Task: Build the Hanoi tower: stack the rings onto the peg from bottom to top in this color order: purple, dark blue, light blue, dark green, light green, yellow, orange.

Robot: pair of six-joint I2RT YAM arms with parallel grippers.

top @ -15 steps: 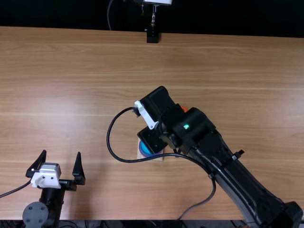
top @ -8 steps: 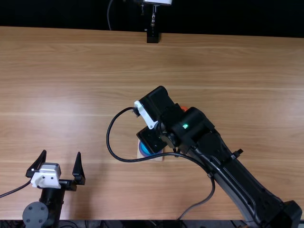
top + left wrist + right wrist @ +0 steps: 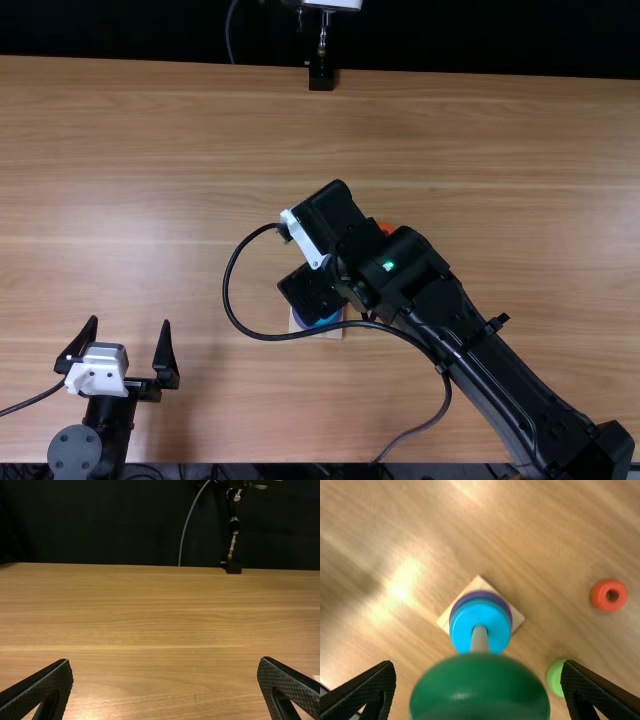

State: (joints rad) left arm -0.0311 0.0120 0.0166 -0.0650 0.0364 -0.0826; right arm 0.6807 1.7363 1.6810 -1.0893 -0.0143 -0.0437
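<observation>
Light brown wood grain runs across the table [image 3: 180, 150], whose far edge counts here as twelve o'clock. Over its middle, the right gripper [image 3: 478, 667], its arm coming in from about five o'clock, appears to be letting go of the dark green ring [image 3: 480, 685], which is up off the tabletop and over the peg [image 3: 479, 639]. Placing that ring looks like the step in hand; next, the ring should slide down the peg as the jaws open. A tilted approach could snag it on the peg.

The dark green ring is glossy and rounded, its hole hidden. Below it, the light blue ring [image 3: 465, 630] sits around the peg, above the wider purple ring [image 3: 480, 595] and the square wooden base [image 3: 517, 620]; dark blue between them cannot be told for certain. Outward, the light green ring [image 3: 554, 677] lies near three o'clock from the base, the small, thick orange ring [image 3: 598, 596] near one. Toward nine, the left gripper [image 3: 130, 321] is spread wide, holding nothing.
</observation>
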